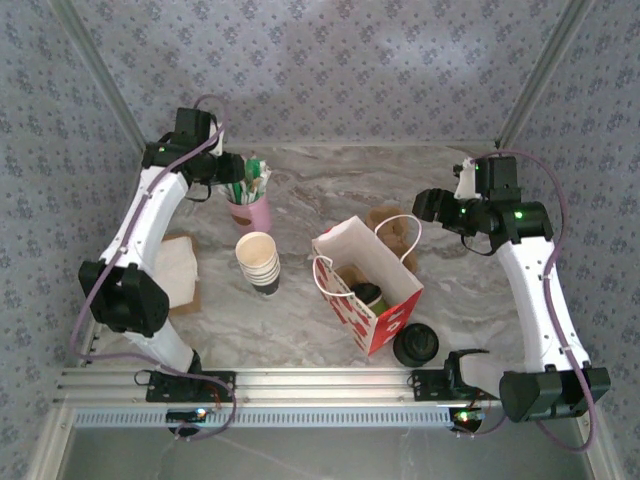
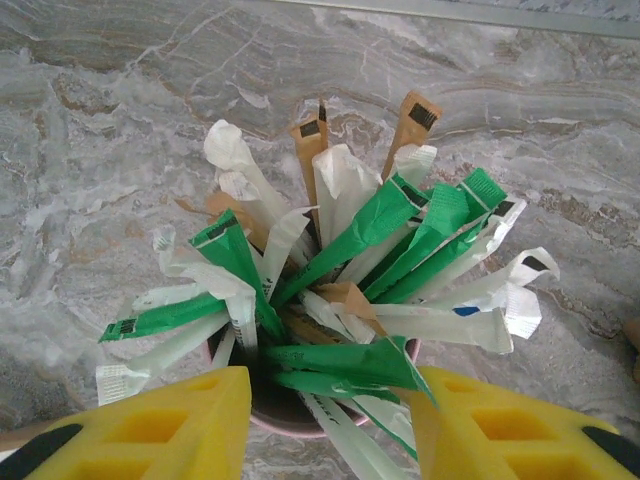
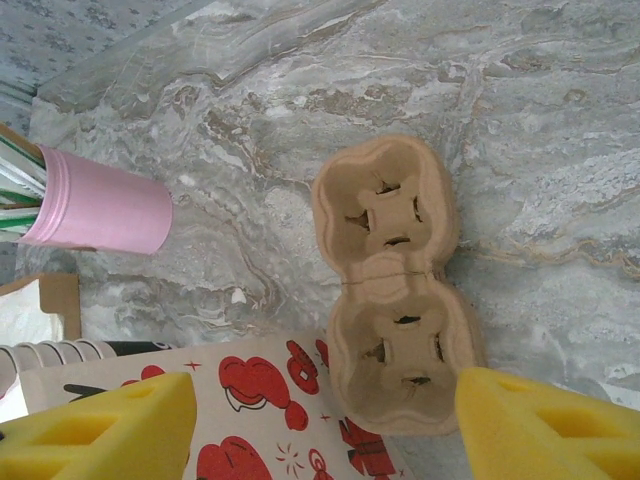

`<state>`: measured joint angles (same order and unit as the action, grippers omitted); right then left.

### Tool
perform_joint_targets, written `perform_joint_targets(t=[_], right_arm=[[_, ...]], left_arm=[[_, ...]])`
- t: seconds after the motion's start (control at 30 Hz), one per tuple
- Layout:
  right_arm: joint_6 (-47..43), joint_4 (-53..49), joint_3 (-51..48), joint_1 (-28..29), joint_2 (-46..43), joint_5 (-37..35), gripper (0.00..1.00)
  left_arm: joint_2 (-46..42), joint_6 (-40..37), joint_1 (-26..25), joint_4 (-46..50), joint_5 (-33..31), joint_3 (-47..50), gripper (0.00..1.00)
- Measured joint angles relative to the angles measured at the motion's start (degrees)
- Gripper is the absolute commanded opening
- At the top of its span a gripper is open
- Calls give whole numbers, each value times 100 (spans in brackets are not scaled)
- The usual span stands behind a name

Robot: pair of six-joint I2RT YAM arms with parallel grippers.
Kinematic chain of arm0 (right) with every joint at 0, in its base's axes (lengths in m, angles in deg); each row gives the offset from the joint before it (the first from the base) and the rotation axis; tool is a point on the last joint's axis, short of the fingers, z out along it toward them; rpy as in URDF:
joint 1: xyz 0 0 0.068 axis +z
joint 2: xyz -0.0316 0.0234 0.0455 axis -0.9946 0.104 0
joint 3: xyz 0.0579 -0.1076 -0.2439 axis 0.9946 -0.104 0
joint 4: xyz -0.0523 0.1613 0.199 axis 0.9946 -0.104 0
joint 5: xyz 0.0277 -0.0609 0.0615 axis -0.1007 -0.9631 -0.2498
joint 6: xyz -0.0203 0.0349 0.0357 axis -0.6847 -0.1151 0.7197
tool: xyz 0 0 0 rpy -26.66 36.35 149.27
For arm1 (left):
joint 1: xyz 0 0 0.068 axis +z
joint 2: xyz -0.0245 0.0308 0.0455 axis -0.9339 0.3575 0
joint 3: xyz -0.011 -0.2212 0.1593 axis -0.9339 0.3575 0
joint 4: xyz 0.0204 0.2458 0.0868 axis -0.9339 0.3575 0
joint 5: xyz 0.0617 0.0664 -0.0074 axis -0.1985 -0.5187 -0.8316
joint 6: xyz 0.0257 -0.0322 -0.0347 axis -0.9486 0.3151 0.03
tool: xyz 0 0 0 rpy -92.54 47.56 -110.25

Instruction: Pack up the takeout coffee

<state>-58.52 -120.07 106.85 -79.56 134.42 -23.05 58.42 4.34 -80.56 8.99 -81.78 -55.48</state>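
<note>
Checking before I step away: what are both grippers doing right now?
Left gripper: jaws apart around sachets in pink cup; grip cannot be told.
Right gripper: open, empty, above cardboard cup carrier.

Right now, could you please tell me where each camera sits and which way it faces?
Top external: above and behind the bases, facing down and forward over the table, pink cup and paper bag; both arms show.
Left wrist: on the left arm, facing down into the pink cup's sachets; left claw at the bottom edge.
Right wrist: on the right arm, facing down at the cup carrier; right claw at the bottom edge.
Shared: both wrist views show the pink cup; right wrist and top external share the paper bag.
</note>
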Motion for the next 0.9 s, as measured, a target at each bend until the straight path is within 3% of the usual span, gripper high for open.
perform_joint_targets(t=[0.53, 0.9], right_arm=[[2, 146, -17, -11, 0, 216, 71], [4, 195, -72, -11, 0, 304, 71]], left_arm=[[304, -42, 0, -129, 245, -72, 20], [140, -85, 0, -105, 166, -70, 15]])
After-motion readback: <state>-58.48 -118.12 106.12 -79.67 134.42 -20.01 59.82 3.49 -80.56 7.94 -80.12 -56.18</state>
